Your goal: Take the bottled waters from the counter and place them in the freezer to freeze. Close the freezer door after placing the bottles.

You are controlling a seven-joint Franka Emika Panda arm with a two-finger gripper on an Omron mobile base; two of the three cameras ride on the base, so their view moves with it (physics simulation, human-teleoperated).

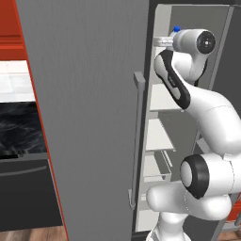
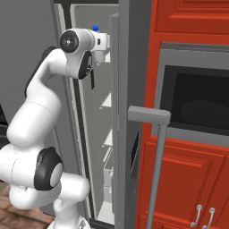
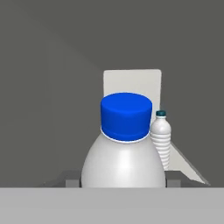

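inside the grey freezer (image 1: 197,28), at the upper right of the left base frame, the end effector (image 3: 124,183) pinches a light, slippery, stiff bottle (image 3: 124,148) around its body, another bottle (image 3: 160,138) standing beyond on the shelf (image 3: 181,164).

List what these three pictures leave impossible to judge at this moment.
- Held bottle: hand view, base cut off by the bottom edge; whether it rests on a shelf is hidden.
- Gripper: right base view, fingers hidden behind the door edge.
- Second bottle: hand view, partly behind the held one.
- Freezer: left base view, lower shelves blocked by the arm.
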